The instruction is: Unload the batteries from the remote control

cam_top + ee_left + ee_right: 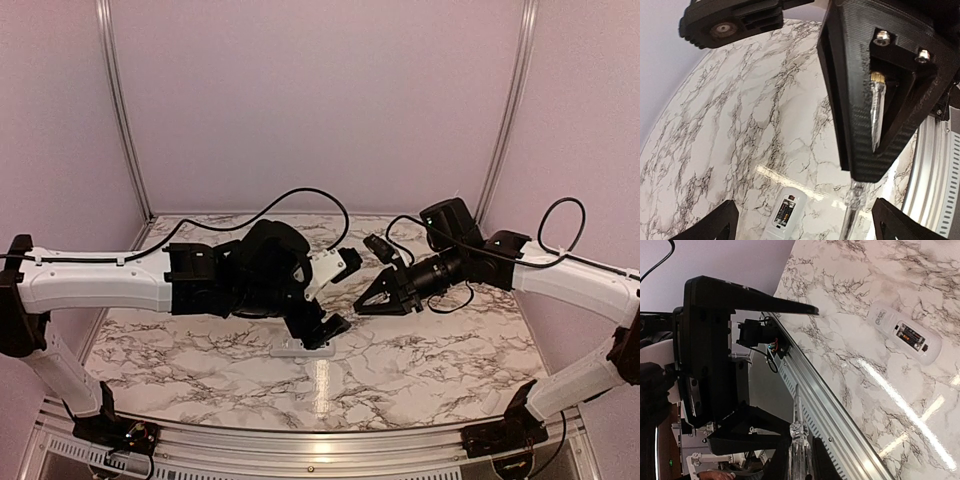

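Note:
The white remote control (790,200) lies back-up on the marble table, its cover off. The dark batteries (781,212) sit side by side in the open compartment. My left gripper (805,205) hangs open high above the remote, touching nothing. The top view shows the remote control (300,347) under the left gripper (325,330). My right gripper (801,460) is shut on a clear-handled screwdriver (799,440), held in the air right of the remote. In the right wrist view the remote control (890,320) and its batteries (910,335) lie far off.
An aluminium rail (840,425) runs along the table's near edge. Pale enclosure walls (320,100) close the back and sides. The two arms' wrists meet closely over the table's middle, with black cables (300,195) looping behind them.

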{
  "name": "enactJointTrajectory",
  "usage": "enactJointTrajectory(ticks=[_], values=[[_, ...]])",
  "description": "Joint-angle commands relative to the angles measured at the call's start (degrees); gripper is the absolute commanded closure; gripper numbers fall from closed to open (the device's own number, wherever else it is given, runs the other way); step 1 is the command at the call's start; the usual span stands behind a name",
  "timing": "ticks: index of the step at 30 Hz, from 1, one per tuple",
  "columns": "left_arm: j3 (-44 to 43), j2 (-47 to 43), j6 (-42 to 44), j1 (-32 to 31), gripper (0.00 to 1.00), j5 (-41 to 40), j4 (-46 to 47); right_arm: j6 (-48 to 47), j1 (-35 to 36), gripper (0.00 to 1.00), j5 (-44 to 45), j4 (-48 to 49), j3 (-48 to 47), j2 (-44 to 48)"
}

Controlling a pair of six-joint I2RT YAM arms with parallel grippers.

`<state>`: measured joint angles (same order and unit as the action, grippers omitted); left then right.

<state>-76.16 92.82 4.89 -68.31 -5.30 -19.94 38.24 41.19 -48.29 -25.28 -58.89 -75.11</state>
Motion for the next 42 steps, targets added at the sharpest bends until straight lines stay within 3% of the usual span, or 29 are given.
enactJointTrajectory(ticks=[1,6,10,14,20,30,42], values=[[4.6,-6.2,-0.4,-0.2,0.01,-8.4,1.8,-2.8,-0.2,1.00,4.2,-4.2,-2.6,0.8],[12.6,-14.1,3.5,0.4,0.01,-6.1,1.9,-7.4,-0.1,1.00,9.0,-7.7,-4.7,1.0],[16.6,-18.5,5.2,3.6,0.01,2.0,-1.6,-12.3,-0.1,1.00,12.8,-10.3,-6.6,1.1],[19.1,-20.1,7.6,7.4,0.01,8.4,-5.3,-16.8,0.1,1.00,16.4,-12.3,-8.2,0.8],[21.7,-19.9,12.5,10.8,0.02,10.9,-5.1,-24.5,1.6,1.00,21.9,-15.0,-11.2,-0.3],[22.3,-11.5,19.1,13.5,0.04,13.4,-2.1,-32.2,1.7,1.00,25.8,-16.9,-12.5,-0.6],[18.3,0.3,24.9,17.2,0.06,16.7,-1.2,-34.5,1.7,1.00,28.6,-17.9,-11.6,-1.3]])
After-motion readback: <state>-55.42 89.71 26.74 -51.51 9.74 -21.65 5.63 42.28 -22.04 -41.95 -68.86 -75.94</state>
